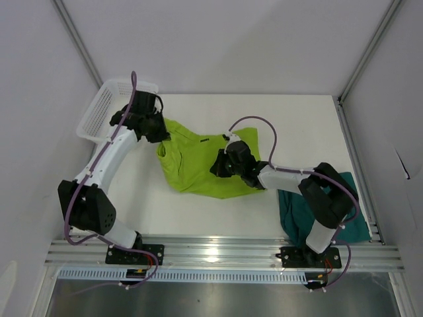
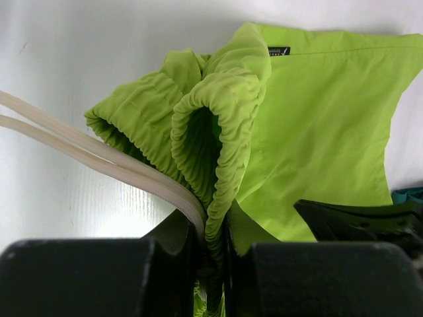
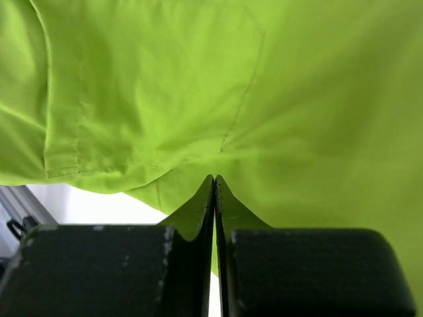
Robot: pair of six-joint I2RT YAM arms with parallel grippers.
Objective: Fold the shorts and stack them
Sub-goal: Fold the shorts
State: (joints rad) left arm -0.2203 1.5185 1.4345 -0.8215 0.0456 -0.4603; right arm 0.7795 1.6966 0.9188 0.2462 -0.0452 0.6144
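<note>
Lime shorts (image 1: 198, 162): plain bright yellow-green; small black label (image 2: 279, 51).
Teal shorts (image 1: 293, 214): plain dark teal green.
Basket (image 1: 99, 112): white mesh.
Surface (image 1: 297, 132): plain white.
Cables (image 1: 254, 121): purple.

We see the lime shorts (image 1: 198, 165) spread and rumpled in the middle of the top view. Their gathered elastic waistband is bunched at the left end, and the smooth legs reach right. The teal shorts (image 1: 291, 214) lie heaped at the lower right.

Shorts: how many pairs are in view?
2. Lime green shorts mid-table, held by the left gripper; dark teal shorts at the near right edge, partly under the right arm.
</note>
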